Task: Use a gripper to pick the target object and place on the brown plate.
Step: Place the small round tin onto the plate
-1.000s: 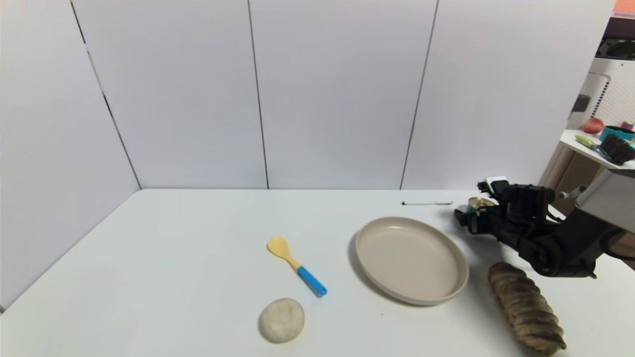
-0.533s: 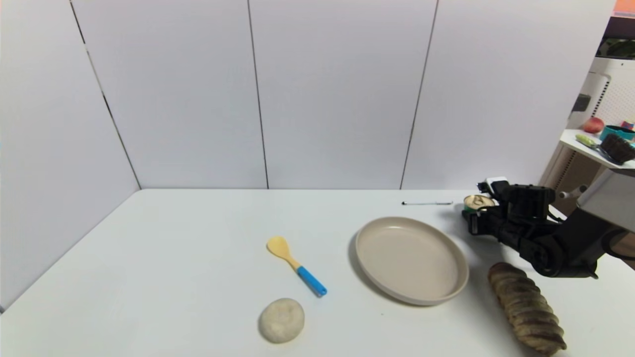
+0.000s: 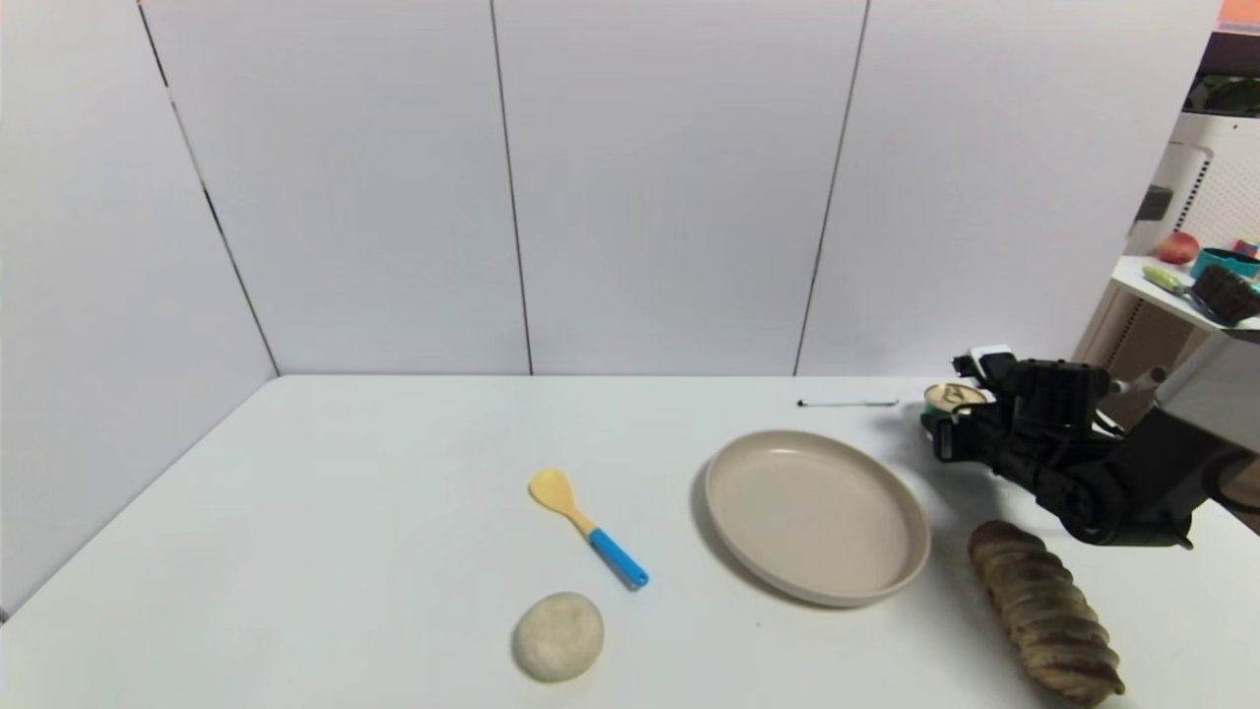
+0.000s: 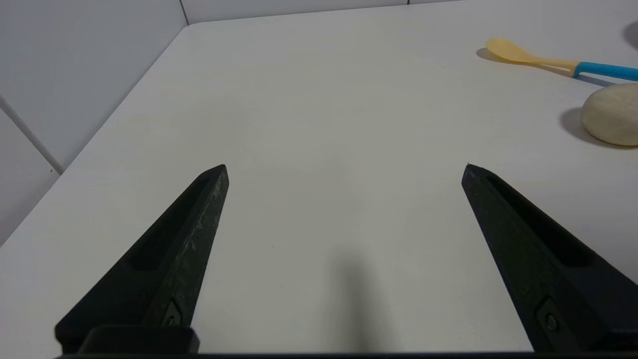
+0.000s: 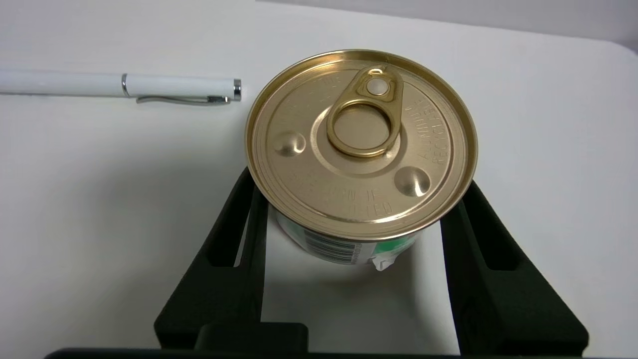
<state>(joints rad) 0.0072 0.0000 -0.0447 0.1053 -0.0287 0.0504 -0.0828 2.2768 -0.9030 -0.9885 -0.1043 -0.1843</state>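
Right tool (image 3: 947,425) clamped on tin can (image 3: 951,399), 2 fingers (image 5: 234,239) against its sides, lifted off the worktop (image 3: 394,512), at 2 o'clock from brown plate (image 3: 816,513), near white pen (image 3: 847,403). Left tool (image 4: 344,169) spread wide, well above worktop, holding nothing.

Over the last second the right hand (image 3: 947,418), beyond the far right rim of the brown plate (image 3: 724,517), has drawn back a little from the plate toward the right edge of the tabletop (image 3: 394,512) and risen slightly. Its jaws have closed in against the sides of the small tin can (image 3: 953,397), which now sits gripped between them. The can has travelled with the hand, ending a touch farther from the plate and higher, lifted off the tabletop in the right wrist view.
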